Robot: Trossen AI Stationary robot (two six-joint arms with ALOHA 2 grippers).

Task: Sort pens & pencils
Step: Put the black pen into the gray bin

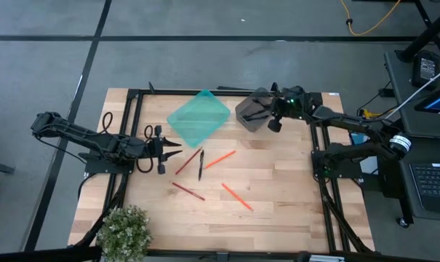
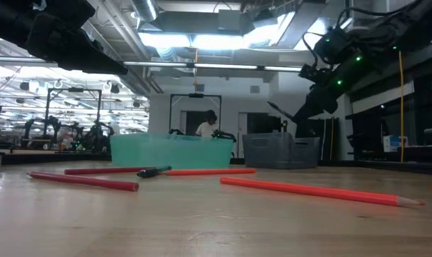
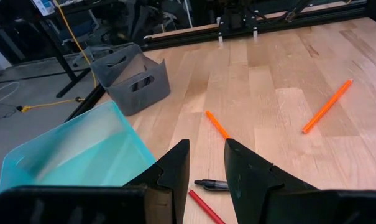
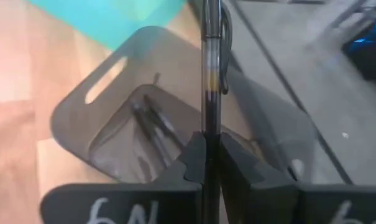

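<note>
My right gripper [image 4: 209,148] hangs over the grey bin [image 1: 250,113] at the table's far side, shut on a black pen [image 4: 211,68]. Two more pens [image 4: 151,126] lie inside that bin. My left gripper [image 3: 206,167] stands open at the table's left, above the wood, touching nothing. Just beyond its fingers lies another black pen [image 3: 211,184] [image 1: 201,165]. Two red pencils [image 1: 188,161] [image 1: 188,191] and two orange pencils [image 1: 220,159] [image 1: 237,196] lie flat on the table's middle. My right gripper pinches the black pen between its two fingers, and the shaft [image 4: 210,121] runs out forward along them. The fingers slant down from the table's right toward the grey bin. The pen is lifted clear, its free end with the clip [image 4: 225,65] above the bin's opening.
A teal bin [image 1: 198,118] stands left of the grey one at the far middle. A potted plant [image 1: 124,231] sits at the near left corner. Black frame rails [image 1: 132,138] run along the table's sides. Bare wood lies near the front edge.
</note>
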